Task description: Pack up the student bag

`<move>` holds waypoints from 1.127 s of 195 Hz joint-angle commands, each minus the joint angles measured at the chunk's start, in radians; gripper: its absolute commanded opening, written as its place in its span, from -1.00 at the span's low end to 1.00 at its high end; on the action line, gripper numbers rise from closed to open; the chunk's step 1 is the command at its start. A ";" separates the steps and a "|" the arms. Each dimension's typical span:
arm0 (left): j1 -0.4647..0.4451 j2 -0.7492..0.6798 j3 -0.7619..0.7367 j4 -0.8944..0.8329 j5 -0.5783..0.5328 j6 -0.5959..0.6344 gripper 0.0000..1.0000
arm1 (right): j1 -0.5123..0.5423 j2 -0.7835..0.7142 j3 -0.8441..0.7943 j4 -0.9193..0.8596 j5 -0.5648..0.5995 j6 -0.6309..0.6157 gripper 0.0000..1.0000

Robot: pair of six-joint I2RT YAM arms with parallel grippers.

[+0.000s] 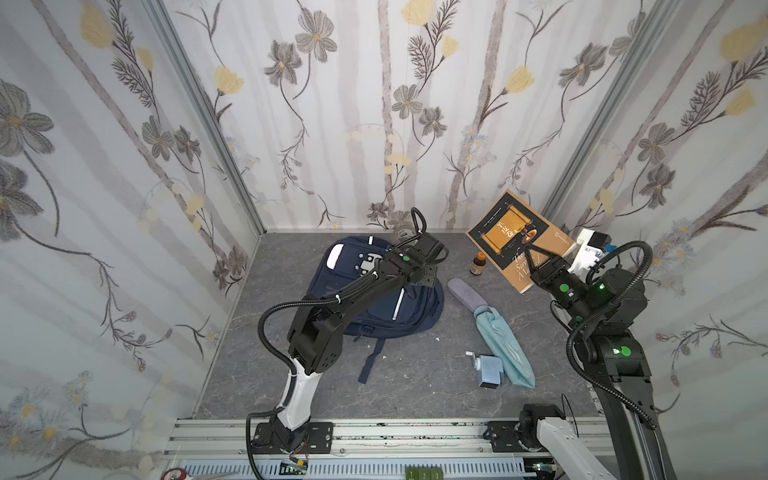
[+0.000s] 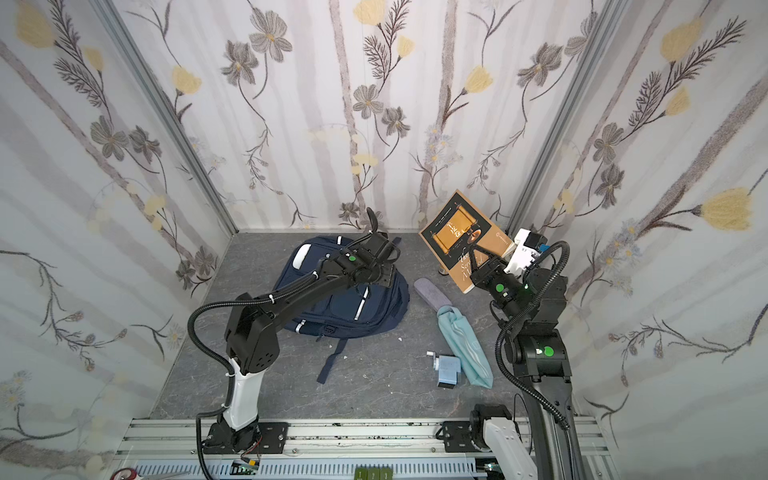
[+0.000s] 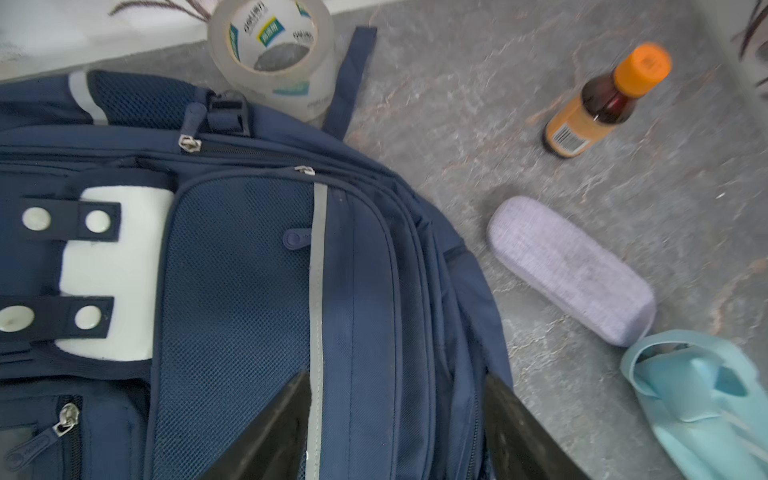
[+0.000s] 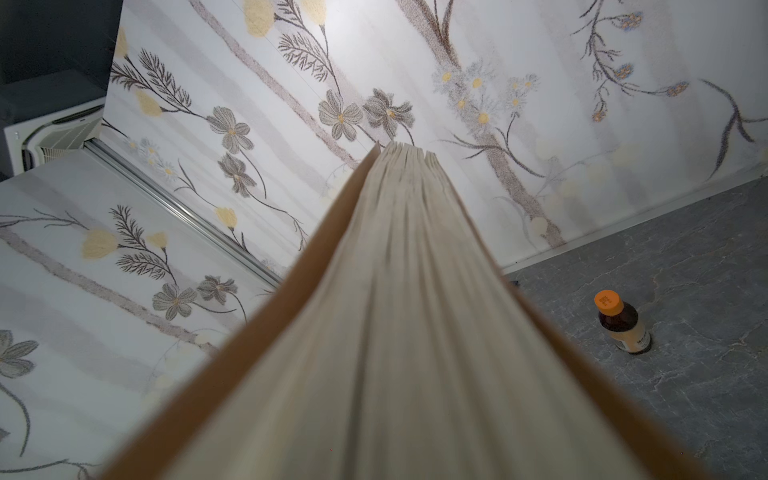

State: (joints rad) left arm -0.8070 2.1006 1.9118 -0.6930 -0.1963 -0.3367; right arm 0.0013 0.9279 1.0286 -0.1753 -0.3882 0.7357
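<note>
A grey marbled tabletop (image 1: 415,386) sits inside three walls of floral wallpaper. The student bag (image 1: 374,307) lies flat towards the back left, front pockets up, one dark strap trailing towards the rail.

In both top views the left arm covers the bag's upper part and hides its own fingers. The left wrist view shows the left gripper (image 3: 397,378) above the bag's grey stripe, its two dark fingers (image 3: 282,424) spread wide with nothing between them. That view also shows a roll of clear tape (image 3: 274,54) standing just beside the bag's top edge, which the top views barely reveal behind the arm.

The right gripper (image 1: 536,266) is clamped on a tan book (image 1: 513,237), lifted and tilted above the table's back right. The top views show its cover. The right wrist view shows only its fanned page edges (image 4: 395,332).

A small orange-capped bottle (image 4: 621,322) stands near the back. A grey glasses case (image 3: 569,270) touches a light blue pouch (image 3: 702,407).
</note>
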 commanded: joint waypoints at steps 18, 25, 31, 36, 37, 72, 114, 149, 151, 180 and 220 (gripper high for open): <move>-0.012 0.095 0.053 -0.115 -0.058 0.048 0.37 | -0.012 -0.011 -0.010 0.019 -0.019 -0.019 -1.00; -0.012 0.110 0.058 -0.123 -0.066 0.051 0.37 | -0.014 -0.013 -0.010 0.015 -0.021 -0.019 -1.00; -0.015 0.120 0.060 -0.128 -0.075 0.056 0.36 | -0.016 -0.015 -0.012 0.013 -0.020 -0.024 -1.00; -0.016 0.130 0.061 -0.131 -0.082 0.063 0.36 | -0.018 -0.017 -0.012 0.011 -0.018 -0.029 -1.00; -0.016 0.131 0.061 -0.132 -0.085 0.065 0.36 | -0.018 -0.017 -0.012 0.011 -0.018 -0.030 -1.00; -0.024 0.172 0.071 -0.173 -0.142 0.097 0.24 | -0.024 -0.024 -0.018 -0.005 -0.005 -0.048 -1.00; -0.026 0.191 0.057 -0.183 -0.152 0.100 0.11 | -0.024 -0.017 -0.024 -0.005 0.005 -0.045 -1.00; -0.027 0.200 0.054 -0.185 -0.142 0.093 -0.02 | -0.024 -0.018 -0.027 -0.004 0.006 -0.047 -1.00; -0.027 0.201 0.054 -0.186 -0.141 0.094 -0.04 | -0.024 -0.018 -0.028 -0.004 0.006 -0.047 -1.00; -0.028 0.202 0.060 -0.198 -0.143 0.103 -0.44 | -0.024 -0.024 -0.035 -0.006 0.006 -0.048 -1.00; -0.027 0.173 0.065 -0.213 -0.167 0.123 -1.00 | -0.024 -0.027 -0.036 -0.006 0.006 -0.047 -1.00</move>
State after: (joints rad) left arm -0.8375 2.2982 1.9686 -0.8581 -0.3103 -0.2321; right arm -0.0227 0.9024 0.9920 -0.2283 -0.3866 0.6941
